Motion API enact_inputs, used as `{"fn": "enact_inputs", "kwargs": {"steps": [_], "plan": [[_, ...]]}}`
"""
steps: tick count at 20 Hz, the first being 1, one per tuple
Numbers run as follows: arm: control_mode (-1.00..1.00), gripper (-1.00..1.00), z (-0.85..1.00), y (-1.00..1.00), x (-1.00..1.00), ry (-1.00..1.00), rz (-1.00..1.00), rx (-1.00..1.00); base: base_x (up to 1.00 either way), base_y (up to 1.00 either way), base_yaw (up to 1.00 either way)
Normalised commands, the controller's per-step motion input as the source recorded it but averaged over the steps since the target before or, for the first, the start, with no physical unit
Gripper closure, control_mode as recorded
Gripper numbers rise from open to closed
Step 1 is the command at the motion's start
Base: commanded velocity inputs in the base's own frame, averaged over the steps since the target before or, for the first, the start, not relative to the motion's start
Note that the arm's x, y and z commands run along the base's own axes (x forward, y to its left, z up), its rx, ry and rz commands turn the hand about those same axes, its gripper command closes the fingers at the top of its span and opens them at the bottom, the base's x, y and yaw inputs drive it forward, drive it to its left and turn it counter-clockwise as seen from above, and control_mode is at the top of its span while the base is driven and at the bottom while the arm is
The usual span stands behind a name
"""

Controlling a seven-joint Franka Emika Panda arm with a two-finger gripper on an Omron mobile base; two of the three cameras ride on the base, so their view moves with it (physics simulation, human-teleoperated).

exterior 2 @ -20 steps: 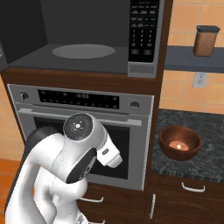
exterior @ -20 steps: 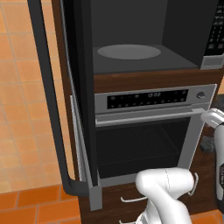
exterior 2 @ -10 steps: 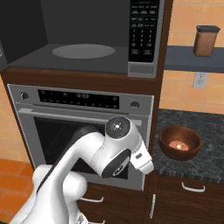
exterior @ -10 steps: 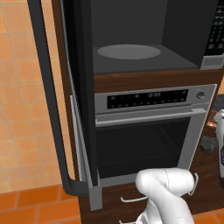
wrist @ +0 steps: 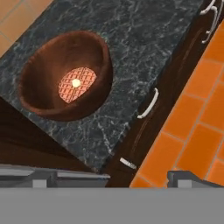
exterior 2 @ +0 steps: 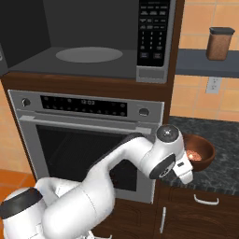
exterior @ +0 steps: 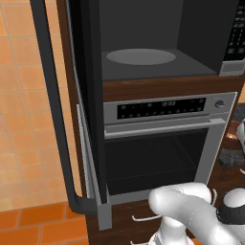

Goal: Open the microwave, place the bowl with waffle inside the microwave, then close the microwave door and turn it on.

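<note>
Reaching for the bowl
Fingers (wrist: 39, 178) spread apart, empty; bowl (wrist: 65, 82) sits ahead of them, microwave (exterior 2: 88, 39) open to receive it.

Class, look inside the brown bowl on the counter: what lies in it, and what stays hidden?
Inside the bowl lies a round waffle with a pale dab at its centre. The bowl floor beneath the waffle is covered.

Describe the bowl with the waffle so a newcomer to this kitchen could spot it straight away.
Start at the silver oven under the open microwave, then look to the dark speckled stone counter on its right. The bowl sits there by the oven's edge: round, reddish-brown, wooden-looking, with a thick rim. A small orange grid-patterned waffle lies in it, unlike the lidded brown canister on the shelf above.
</note>
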Motion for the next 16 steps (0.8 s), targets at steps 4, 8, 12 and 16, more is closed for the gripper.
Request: {"fn": "enact_inputs", "kwargs": {"steps": [4,8,12,16], "plan": [[-1.0,-1.0,-0.41,-1.0,0.67,0.0,0.0,0.27,0.0,0.0,0.0],[-1.0,-1.0,-0.21,-0.99,0.36,0.0,0.0,0.26,0.0,0.0,0.0],[-1.0,-1.0,0.0,-0.2,0.09,0.02,-0.01,0.07,0.0,0.0,0.0],[-1.0,-1.0,-0.07,0.0,0.0,0.0,0.0,0.0,0.0,0.0,0.0]]}}
